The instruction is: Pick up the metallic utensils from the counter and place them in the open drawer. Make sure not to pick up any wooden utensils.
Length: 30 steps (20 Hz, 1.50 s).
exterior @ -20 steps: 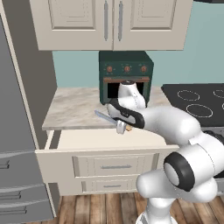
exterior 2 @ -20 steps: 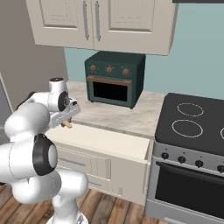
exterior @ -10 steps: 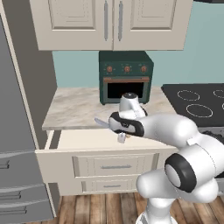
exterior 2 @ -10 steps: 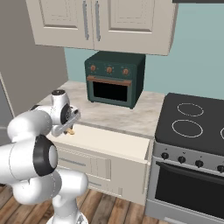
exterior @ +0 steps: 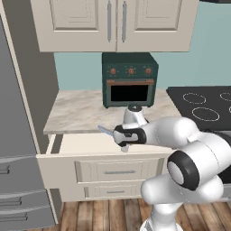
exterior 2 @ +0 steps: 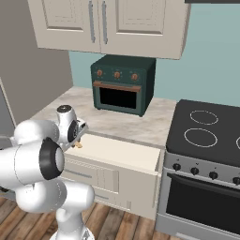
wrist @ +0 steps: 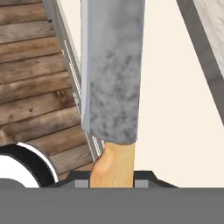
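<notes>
My gripper (exterior: 124, 137) is shut on the knife's orange-tan handle (wrist: 113, 164), just above the inside of the open drawer (exterior: 85, 145). The bluish-steel blade (exterior: 106, 131) sticks out to the left over the drawer. In the hand view the blade (wrist: 112, 65) runs up the middle, over the drawer's cream floor (wrist: 175, 113) and its front edge. From the right base view the gripper (exterior 2: 78, 135) hangs at the left end of the drawer (exterior 2: 122, 152), with the handle tip (exterior 2: 79, 145) below it. The counter (exterior: 81, 110) lies behind the drawer.
A dark green toaster oven (exterior: 129, 80) stands at the back of the counter. A black stove top (exterior: 203, 103) adjoins on the right, and the grey fridge (exterior: 18, 135) on the left. Wall cabinets (exterior: 113, 22) hang above. Wooden floor (wrist: 35, 87) shows below the drawer front.
The gripper has come down and forward with the knife, from above the counter's edge to low over the open drawer. The grip has not changed.
</notes>
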Motion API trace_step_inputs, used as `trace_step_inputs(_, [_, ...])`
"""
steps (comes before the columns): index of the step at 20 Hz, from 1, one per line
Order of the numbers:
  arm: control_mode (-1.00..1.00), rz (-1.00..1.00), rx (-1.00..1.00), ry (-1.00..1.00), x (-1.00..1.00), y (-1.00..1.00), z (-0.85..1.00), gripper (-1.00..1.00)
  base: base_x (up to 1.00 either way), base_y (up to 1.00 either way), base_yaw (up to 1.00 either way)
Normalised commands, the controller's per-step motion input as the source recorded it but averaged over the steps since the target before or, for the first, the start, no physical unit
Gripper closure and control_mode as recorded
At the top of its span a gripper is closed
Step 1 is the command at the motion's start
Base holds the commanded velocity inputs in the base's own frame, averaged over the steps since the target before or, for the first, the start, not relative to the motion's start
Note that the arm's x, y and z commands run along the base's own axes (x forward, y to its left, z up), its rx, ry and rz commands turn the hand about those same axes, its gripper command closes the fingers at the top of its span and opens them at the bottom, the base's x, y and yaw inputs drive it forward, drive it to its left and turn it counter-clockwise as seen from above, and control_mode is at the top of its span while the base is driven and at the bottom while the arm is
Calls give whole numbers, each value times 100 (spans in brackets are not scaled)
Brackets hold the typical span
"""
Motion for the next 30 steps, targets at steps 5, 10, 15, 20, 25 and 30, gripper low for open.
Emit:
trace_step_inputs(5, [-100, 0, 0, 0, 35, 0, 0, 100, 0, 0, 0])
trace_step_inputs(10, [-100, 0, 0, 0, 29, 0, 0, 100, 0, 0, 0])
trace_step_inputs(15, [-100, 0, 0, 0, 24, 0, 0, 100, 0, 0, 0])
trace_step_inputs(20, [-100, 0, 0, 0, 12, 0, -2, 100, 0, 0, 0])
trace_step_inputs(25, [-100, 0, 0, 0, 10, 0, -12, 100, 0, 0, 0])
trace_step_inputs(30, [-100, 0, -2, 0, 11, 0, -20, 100, 0, 0, 0])
